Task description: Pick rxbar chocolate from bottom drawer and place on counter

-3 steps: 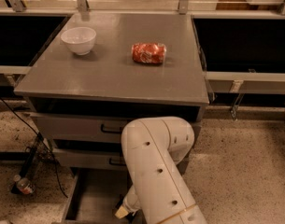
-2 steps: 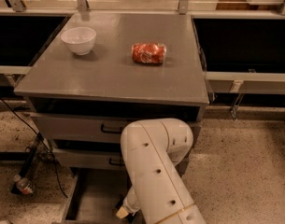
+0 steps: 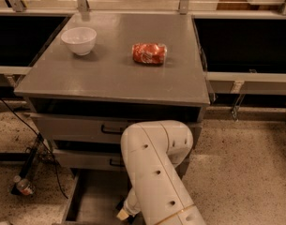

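Note:
The bottom drawer [image 3: 93,198] is pulled open at the foot of the cabinet, and part of its flat grey inside shows. My white arm [image 3: 154,172] bends down in front of the cabinet and reaches into that drawer. The gripper [image 3: 123,213] is low at the frame's bottom edge, inside the drawer, mostly hidden by the arm. The rxbar chocolate is hidden from view. The grey counter [image 3: 109,78] is the cabinet top above.
A white bowl [image 3: 79,40] and a red soda can on its side sit on the counter. Two shallower drawers with black handles [image 3: 112,130] are above the open one. A small bottle [image 3: 24,186] and cables lie on the floor at left.

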`<state>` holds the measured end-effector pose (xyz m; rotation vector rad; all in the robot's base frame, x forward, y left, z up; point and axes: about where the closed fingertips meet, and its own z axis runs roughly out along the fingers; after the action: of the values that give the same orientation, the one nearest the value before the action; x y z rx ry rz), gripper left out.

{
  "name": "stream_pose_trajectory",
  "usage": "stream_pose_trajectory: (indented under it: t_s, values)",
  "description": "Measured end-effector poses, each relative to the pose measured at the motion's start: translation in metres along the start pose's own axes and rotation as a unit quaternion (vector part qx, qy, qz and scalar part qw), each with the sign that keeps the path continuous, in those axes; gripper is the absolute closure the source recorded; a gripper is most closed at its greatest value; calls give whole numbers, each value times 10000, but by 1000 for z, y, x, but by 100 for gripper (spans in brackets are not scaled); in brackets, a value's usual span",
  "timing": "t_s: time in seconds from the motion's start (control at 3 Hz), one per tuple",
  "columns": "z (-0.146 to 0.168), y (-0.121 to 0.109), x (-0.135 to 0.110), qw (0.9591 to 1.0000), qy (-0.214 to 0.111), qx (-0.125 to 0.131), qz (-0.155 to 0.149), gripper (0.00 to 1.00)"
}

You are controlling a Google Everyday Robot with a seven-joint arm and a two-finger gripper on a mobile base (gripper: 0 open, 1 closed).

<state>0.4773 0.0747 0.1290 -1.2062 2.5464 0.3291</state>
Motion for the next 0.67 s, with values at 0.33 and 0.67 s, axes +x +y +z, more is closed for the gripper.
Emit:
stream_pose_trajectory:
  t_s: [0.33,0.67]
  values:
    - [8,3,7,9999,82,-69,49,30]
    - [10,5,9,9999,103,-91,55,30]
